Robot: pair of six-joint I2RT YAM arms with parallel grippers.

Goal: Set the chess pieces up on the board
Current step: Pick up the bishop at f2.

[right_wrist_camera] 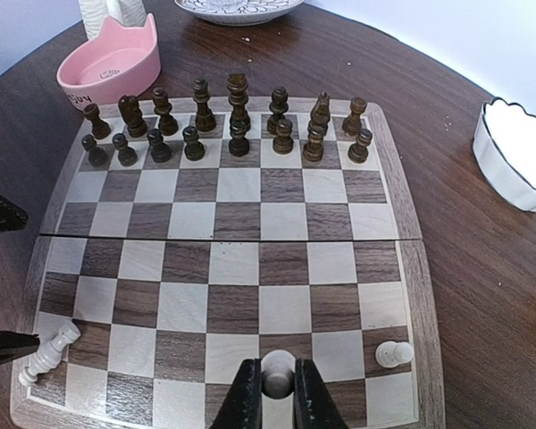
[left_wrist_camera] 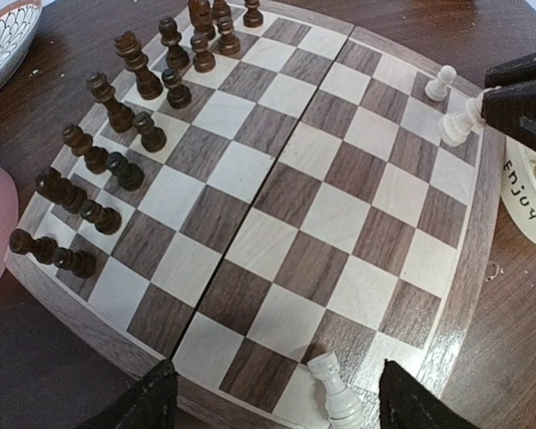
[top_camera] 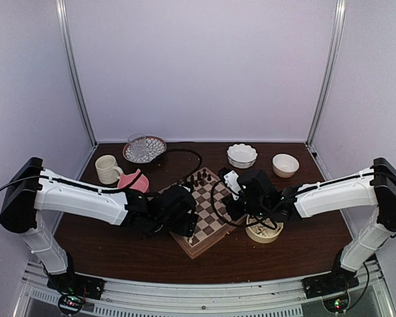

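Note:
The board (right_wrist_camera: 232, 259) (left_wrist_camera: 277, 206) (top_camera: 208, 224) lies between both arms, with dark brown figures (right_wrist_camera: 237, 121) in two rows along its far side. My right gripper (right_wrist_camera: 278, 393) is shut on a cream-white pawn (right_wrist_camera: 278, 374) low over the near rows. Another white pawn (right_wrist_camera: 394, 355) stands near the board's right corner. My left gripper (left_wrist_camera: 277, 407) is open, its fingers wide either side of a white rook (left_wrist_camera: 332, 393) (right_wrist_camera: 52, 350) at the board's corner, neither finger touching it. In the left wrist view the right gripper (left_wrist_camera: 518, 98) holds its pawn (left_wrist_camera: 456, 121) beside the standing pawn (left_wrist_camera: 441, 82).
A cream bowl marked "Enjoy" (left_wrist_camera: 527, 206) (top_camera: 264, 231) sits just off the board's right side. A pink bowl (right_wrist_camera: 107, 67) (top_camera: 133, 180), a mug (top_camera: 107, 169) and a patterned plate (top_camera: 144, 148) stand behind left. Two white bowls (top_camera: 241, 155) (top_camera: 285, 165) stand behind right.

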